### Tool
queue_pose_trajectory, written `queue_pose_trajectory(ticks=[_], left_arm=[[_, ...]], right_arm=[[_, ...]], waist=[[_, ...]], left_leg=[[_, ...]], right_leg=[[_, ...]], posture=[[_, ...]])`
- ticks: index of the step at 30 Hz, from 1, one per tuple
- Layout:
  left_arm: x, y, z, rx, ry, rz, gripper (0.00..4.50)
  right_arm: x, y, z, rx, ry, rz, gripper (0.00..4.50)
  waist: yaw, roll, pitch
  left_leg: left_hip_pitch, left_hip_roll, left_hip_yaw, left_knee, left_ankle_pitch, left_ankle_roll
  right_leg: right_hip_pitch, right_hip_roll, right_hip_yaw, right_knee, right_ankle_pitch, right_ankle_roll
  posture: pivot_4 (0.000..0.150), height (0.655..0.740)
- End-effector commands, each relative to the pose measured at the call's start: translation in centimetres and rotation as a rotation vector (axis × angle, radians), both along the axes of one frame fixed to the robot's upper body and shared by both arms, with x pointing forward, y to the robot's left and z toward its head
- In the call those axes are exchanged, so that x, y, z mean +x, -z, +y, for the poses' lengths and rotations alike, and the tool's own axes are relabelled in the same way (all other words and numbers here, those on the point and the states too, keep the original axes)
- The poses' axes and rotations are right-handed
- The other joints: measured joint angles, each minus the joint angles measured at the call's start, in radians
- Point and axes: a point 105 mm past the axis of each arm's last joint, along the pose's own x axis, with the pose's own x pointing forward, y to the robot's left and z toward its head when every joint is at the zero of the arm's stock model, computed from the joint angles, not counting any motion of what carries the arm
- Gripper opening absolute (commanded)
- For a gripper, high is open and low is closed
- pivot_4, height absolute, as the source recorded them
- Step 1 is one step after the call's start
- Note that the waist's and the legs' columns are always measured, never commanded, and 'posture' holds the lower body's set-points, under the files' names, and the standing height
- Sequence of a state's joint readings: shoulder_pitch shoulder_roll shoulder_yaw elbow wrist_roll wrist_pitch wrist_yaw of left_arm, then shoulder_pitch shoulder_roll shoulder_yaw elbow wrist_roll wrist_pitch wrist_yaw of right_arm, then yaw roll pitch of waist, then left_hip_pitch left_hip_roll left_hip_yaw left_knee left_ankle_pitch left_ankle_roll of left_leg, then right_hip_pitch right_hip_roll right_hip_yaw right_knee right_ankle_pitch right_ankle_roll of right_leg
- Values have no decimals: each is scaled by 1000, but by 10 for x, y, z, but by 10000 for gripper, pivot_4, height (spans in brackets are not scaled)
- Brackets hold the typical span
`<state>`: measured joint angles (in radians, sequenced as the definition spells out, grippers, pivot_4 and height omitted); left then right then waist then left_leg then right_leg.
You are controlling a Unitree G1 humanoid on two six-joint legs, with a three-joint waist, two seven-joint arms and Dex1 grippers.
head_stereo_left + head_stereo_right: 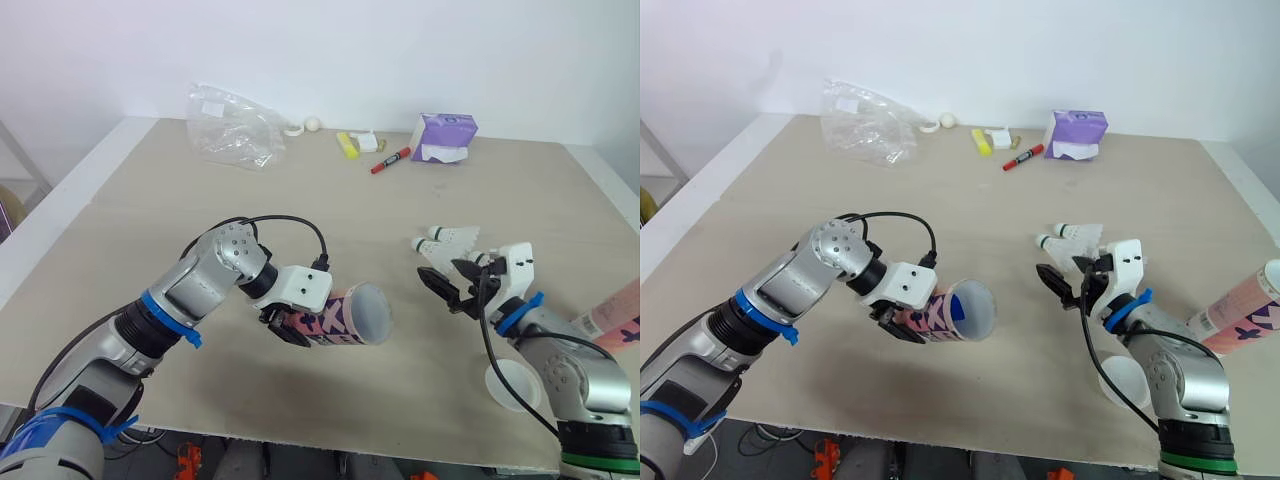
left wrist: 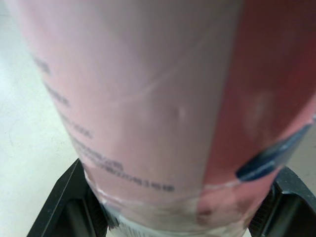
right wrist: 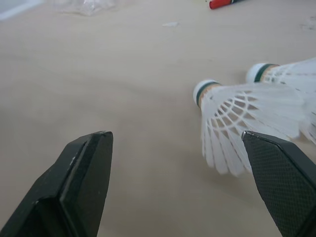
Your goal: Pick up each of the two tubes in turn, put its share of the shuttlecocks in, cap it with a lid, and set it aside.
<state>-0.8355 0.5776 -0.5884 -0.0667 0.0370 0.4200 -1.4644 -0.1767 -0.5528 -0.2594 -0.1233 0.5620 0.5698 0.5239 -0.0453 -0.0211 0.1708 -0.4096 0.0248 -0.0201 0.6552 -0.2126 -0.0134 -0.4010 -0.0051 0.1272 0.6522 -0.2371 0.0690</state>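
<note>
My left gripper (image 1: 290, 326) is shut on a pink patterned tube (image 1: 345, 318), held level above the table with its open mouth facing right. In the left wrist view the tube (image 2: 158, 108) sits between both black fingers (image 2: 64, 202). Two white shuttlecocks (image 1: 450, 238) lie on the table at centre right. My right gripper (image 1: 452, 280) hovers just in front of them, open and holding nothing; the right wrist view has the nearer shuttlecock (image 3: 237, 118) ahead, close to one finger. A second pink tube (image 1: 615, 315) stands at the far right edge. A white lid (image 1: 512, 385) rests by my right forearm.
Along the back of the table (image 1: 300, 220) are a crumpled clear plastic bag (image 1: 232, 125), a small white ball (image 1: 313, 124), a yellow item (image 1: 346, 145), a red marker (image 1: 390, 160) and a purple box (image 1: 443, 137).
</note>
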Motion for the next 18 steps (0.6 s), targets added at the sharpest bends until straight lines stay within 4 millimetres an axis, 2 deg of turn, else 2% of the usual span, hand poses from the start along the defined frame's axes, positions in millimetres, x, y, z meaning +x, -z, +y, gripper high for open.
queue_pose_trajectory(ticks=[1, 18], left_arm=[[3, -1, -1, -17, -24, -28, 28412], [2, 2, -3, -30, -42, -25, 28412]], right_arm=[[8, -7, 2, 20, -1, -17, 45000], [44, -5, 10, 53, 31, 39, 45000]], waist=[[0, 0, 0], [-1, 0, 0]], left_leg=[[0, 0, 0, 0, 0, 0], [-1, -1, 0, 0, 0, 0]], right_leg=[[0, 0, 0, 0, 0, 0], [0, 0, 0, 0, 0, 1]], posture=[[1500, 7400], [1500, 7400]])
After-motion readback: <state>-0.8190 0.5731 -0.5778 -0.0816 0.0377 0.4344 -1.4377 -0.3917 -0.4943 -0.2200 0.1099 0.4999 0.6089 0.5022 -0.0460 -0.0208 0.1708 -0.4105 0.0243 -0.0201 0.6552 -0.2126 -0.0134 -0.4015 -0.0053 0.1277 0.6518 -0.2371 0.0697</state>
